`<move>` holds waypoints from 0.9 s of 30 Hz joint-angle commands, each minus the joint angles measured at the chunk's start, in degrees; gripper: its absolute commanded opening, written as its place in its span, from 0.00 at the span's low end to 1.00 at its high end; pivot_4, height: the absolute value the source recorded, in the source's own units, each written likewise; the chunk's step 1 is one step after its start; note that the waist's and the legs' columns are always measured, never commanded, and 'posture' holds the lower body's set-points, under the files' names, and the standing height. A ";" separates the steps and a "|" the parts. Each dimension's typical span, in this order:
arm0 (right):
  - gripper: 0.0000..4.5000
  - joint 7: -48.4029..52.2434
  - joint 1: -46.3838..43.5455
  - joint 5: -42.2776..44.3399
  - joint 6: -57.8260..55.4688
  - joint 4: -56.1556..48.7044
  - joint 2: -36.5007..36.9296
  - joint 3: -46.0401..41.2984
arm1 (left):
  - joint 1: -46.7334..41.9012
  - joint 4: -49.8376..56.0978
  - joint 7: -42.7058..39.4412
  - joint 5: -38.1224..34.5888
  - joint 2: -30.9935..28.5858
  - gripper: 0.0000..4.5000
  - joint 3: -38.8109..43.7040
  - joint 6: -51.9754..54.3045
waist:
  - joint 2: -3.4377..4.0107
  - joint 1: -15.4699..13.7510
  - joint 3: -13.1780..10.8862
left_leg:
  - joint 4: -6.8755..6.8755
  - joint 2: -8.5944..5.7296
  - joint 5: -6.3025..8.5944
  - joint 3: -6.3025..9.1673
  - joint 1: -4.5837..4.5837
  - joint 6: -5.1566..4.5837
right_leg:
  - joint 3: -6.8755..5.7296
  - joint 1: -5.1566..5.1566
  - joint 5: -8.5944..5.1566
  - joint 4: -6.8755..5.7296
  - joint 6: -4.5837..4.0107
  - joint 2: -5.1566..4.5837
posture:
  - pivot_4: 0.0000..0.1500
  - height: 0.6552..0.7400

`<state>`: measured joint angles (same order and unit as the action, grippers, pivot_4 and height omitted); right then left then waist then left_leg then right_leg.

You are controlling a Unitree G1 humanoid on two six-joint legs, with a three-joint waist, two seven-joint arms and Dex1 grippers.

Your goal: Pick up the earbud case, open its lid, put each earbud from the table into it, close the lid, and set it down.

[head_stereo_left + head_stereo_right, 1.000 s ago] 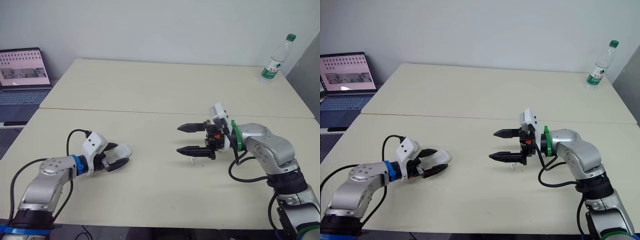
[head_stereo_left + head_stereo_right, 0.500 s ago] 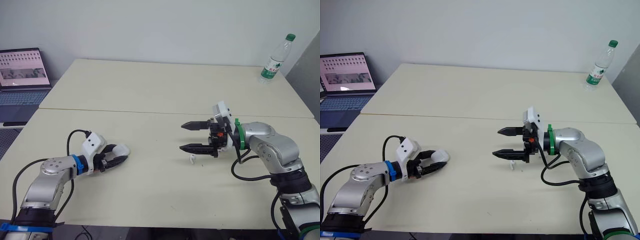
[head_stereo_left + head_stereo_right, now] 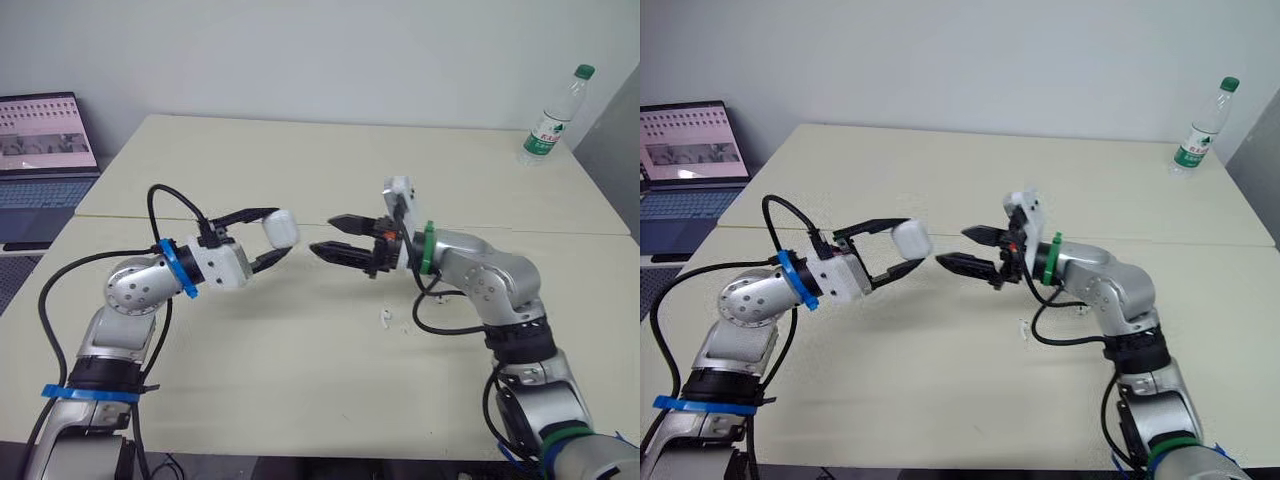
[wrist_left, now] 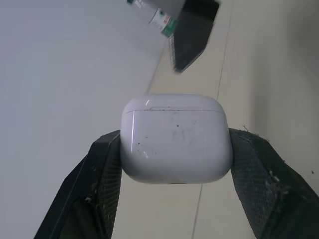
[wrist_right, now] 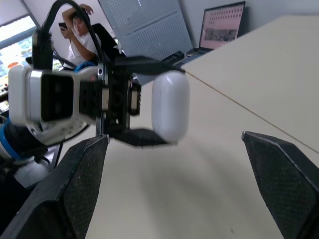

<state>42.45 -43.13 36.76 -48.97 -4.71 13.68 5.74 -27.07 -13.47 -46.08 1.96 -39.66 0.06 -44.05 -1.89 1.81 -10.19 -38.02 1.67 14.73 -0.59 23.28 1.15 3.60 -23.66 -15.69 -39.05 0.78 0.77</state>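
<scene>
My left gripper [image 3: 281, 234] is shut on the white earbud case [image 3: 281, 226] and holds it in the air over the middle of the table. The lid of the case [image 4: 175, 137] is closed, and it sits pinched between the two black fingers [image 4: 102, 172]. My right gripper [image 3: 325, 234] stands open just to the right of the case, its tips pointing at it with a small gap. In the right wrist view the case [image 5: 170, 105] lies straight ahead between the open fingers [image 5: 75, 184]. One white earbud [image 3: 384, 319] lies on the table below my right forearm.
A laptop [image 3: 45, 140] sits on the left beside the table [image 3: 300, 380]. A water bottle [image 3: 548, 118] stands at the far right corner. A seam runs across the tabletop. A person [image 5: 84, 35] is seated in the background.
My left gripper has closed on the case and lifted it off the table, up and toward the centre. My right gripper moved up and left, away from the earbud, to face the case.
</scene>
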 commanded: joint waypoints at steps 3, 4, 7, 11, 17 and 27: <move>1.00 -3.97 -3.37 2.19 -4.23 -1.76 -4.40 -0.16 | -6.25 -4.55 3.65 2.37 0.91 0.62 -1.71 -13.25 | 0.00 0.01 0.00 | -0.07 -0.01 -0.01 0.02 -0.01 -0.01 | -0.03 0.06 0.02 -0.01 0.01 0.00 | 1.00 1.00; 1.00 -4.41 -3.46 2.65 -4.89 -1.91 -5.03 -0.53 | -6.74 -5.18 4.04 2.30 0.86 0.62 -1.93 -14.42 | 0.00 0.01 0.00 | -0.07 -0.02 -0.01 0.01 0.00 -0.01 | -0.02 0.06 0.02 -0.01 0.02 0.00 | 1.00 1.00; 1.00 -5.46 -3.41 2.55 -5.72 -2.06 -6.05 -0.62 | -7.89 -6.88 4.91 2.19 0.50 0.62 -2.55 -16.96 | 0.00 0.01 0.00 | -0.07 -0.02 -0.01 0.01 0.03 -0.01 | -0.03 0.04 0.02 0.02 0.02 -0.01 | 1.00 1.00; 1.00 -7.33 -3.26 2.20 -5.95 -1.87 -6.82 -0.75 | -8.88 -8.63 5.69 2.52 0.14 0.62 -3.25 -18.36 | 0.00 0.02 0.00 | -0.06 -0.02 -0.01 0.07 0.10 -0.01 | -0.09 -0.01 0.02 0.02 0.02 0.00 | 1.00 1.00; 0.96 -8.38 -3.34 1.55 -5.28 -0.87 -6.93 -0.90 | -9.14 -8.57 6.65 2.41 -0.07 0.62 -4.09 -18.91 | 0.00 0.04 0.00 | -0.07 -0.02 -0.01 0.10 0.10 -0.02 | -0.13 0.00 0.02 0.00 0.02 0.01 | 1.00 1.00; 0.22 -8.23 -3.35 1.48 -5.33 -0.56 -6.52 -1.05 | -8.48 -7.84 7.82 2.90 -0.32 0.62 -4.27 -19.22 | 0.00 0.03 0.00 | -0.07 -0.02 -0.01 0.11 0.10 -0.02 | -0.14 0.00 0.02 0.00 0.02 0.02 | 1.00 1.00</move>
<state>34.51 -45.32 37.49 -54.89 -4.42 7.45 6.09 -34.90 -22.87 -39.64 4.98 -39.26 -4.88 -61.91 -1.89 1.85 -10.19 -38.09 1.66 14.72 -0.48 23.38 1.13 3.46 -23.66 -15.67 -39.05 0.80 0.79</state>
